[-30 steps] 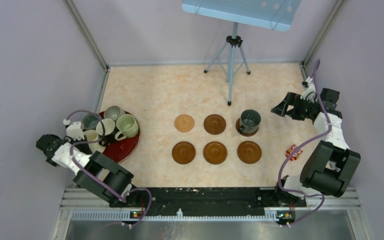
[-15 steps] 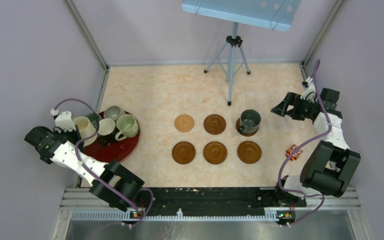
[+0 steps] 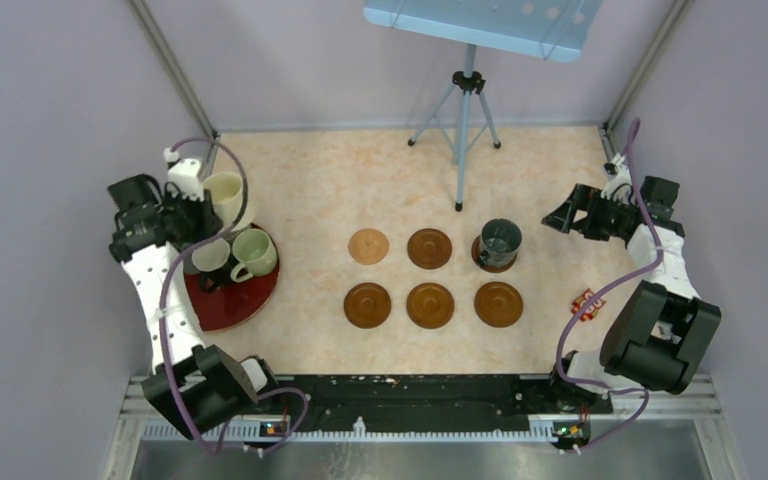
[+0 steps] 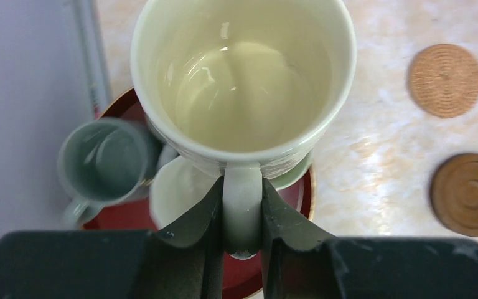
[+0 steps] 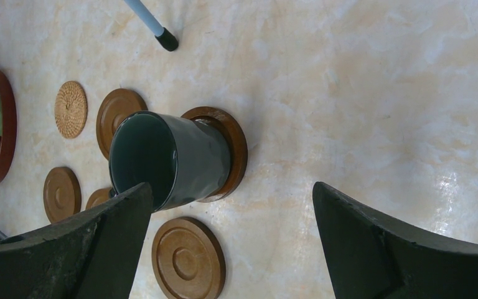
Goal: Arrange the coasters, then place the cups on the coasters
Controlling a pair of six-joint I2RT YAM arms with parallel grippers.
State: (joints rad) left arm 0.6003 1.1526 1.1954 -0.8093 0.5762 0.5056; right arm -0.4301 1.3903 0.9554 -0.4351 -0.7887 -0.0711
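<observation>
Partly, the dark red tray [image 3: 250,300] is masked by the left arm [image 3: 155,285] in the top view. Only two cups on it read clearly there: a pale green cup [image 3: 255,250] and, touching it, a dark cup with a white inside [image 3: 210,256]. From the left wrist, a blurred grey-green cup [image 4: 103,163] sits at the tray's left side, and other rims beneath the raised cup are mostly hidden.

The left hand [image 4: 243,199] is clamped on the handle of the cream cup [image 4: 243,75], which hangs upright in the air over the tray's far edge. Six coasters [image 3: 430,305] lie in two rows of three on the worktop [image 3: 320,190]. The far-right coaster [image 5: 230,143] is largely covered by the dark green-grey cup [image 5: 168,159] standing on it. The right hand [image 3: 560,215] hovers near that cup with its fingers wide apart, holding nothing.
</observation>
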